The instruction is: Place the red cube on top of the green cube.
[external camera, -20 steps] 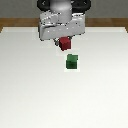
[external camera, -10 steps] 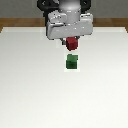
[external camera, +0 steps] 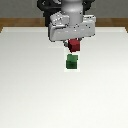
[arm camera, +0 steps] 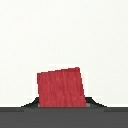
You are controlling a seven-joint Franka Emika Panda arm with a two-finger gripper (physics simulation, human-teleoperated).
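The red cube (external camera: 74, 45) hangs in my gripper (external camera: 74, 44), lifted off the white table. It sits just above and slightly behind the green cube (external camera: 72, 62), which rests on the table near the middle; the two cubes are apart. In the wrist view the red cube (arm camera: 60, 88) fills the centre between the dark finger pads, and the green cube is out of view there. The fingertips are mostly hidden by the red cube in the exterior view.
The white table (external camera: 30, 90) spreads around the cubes, with a wooden floor strip (external camera: 15, 22) beyond its far edge. The arm's body (external camera: 70, 22) looms above the cubes.
My gripper with the red cube has moved toward the exterior view's right and forward, closing in over the green cube. The green cube has not moved.
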